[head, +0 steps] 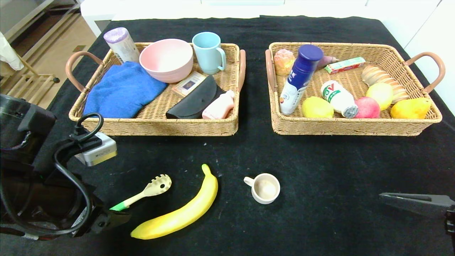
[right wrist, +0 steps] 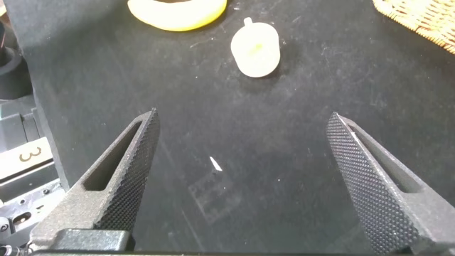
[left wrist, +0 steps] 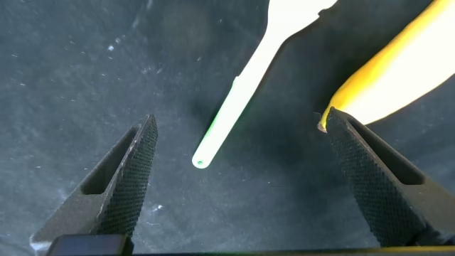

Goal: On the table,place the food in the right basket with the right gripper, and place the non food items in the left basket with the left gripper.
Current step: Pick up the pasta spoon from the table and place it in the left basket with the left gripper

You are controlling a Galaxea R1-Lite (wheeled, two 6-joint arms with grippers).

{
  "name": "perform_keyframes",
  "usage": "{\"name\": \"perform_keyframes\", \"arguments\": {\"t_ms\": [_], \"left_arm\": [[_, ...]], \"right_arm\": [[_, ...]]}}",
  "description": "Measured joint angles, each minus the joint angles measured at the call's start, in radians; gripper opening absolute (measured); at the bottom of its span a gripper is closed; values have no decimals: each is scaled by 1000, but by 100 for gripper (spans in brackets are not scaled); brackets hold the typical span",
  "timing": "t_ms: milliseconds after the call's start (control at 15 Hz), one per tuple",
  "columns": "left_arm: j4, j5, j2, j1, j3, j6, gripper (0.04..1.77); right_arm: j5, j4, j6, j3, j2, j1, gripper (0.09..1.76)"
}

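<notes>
Nearest the head camera, the left tool (head: pixel 119 215) is hovering low over the black worktop (head: pixel 320 160) at about 8 o'clock, its fingers (left wrist: pixel 131 174) spread wide and gripping nothing, with the green-tipped handle end of the slotted spoon (head: pixel 144 195) lying on the cloth between them. Just at 3 o'clock of that spoon, the banana (head: pixel 181 212) is lying diagonally, its lower end close beside one finger of the tool but whether it touches cannot be told. At 6 o'clock of the scene the small white cup (head: pixel 265 188) is sitting upright on the cloth, well apart from both baskets. Over at 4 o'clock the right tool (right wrist: pixel 242 178) is hanging above bare cloth, fingers wide apart and holding nothing. At 11 o'clock the left basket (head: pixel 156 126) is holding a blue cloth (head: pixel 122 89), a pink bowl (head: pixel 166 59), a light blue mug (head: pixel 209 52) and a black pouch (head: pixel 197 99). At 1 o'clock the right basket (head: pixel 355 126) is holding a blue-capped bottle (head: pixel 300 76), a pear (head: pixel 410 108) and other fruit.
</notes>
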Motion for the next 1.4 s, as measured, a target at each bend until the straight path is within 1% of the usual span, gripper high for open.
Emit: {"name": "perform_keyframes", "arguments": {"t_ms": [133, 333, 400, 667, 933, 1267, 1333, 1400], "left_arm": [[-6, 22, 19, 0, 5, -2, 172], [-110, 51, 45, 0, 33, -1, 172], [-126, 51, 52, -1, 47, 0, 172], [-135, 49, 72, -11, 63, -2, 172], [-164, 49, 90, -12, 65, -5, 172], [-170, 49, 107, -12, 66, -6, 172], [-170, 49, 109, -12, 66, -6, 161], [-170, 48, 110, -13, 66, -6, 141]], "right_arm": [[0, 0, 0, 0, 2, 0, 171], [0, 0, 0, 1, 3, 0, 171], [-1, 0, 0, 1, 4, 0, 171], [-1, 0, 0, 1, 4, 0, 171], [-1, 0, -1, 1, 8, 0, 171], [-1, -2, -1, 4, 11, 0, 171], [-1, -2, -2, 4, 11, 0, 171], [-1, -2, -1, 4, 11, 0, 171]]}}
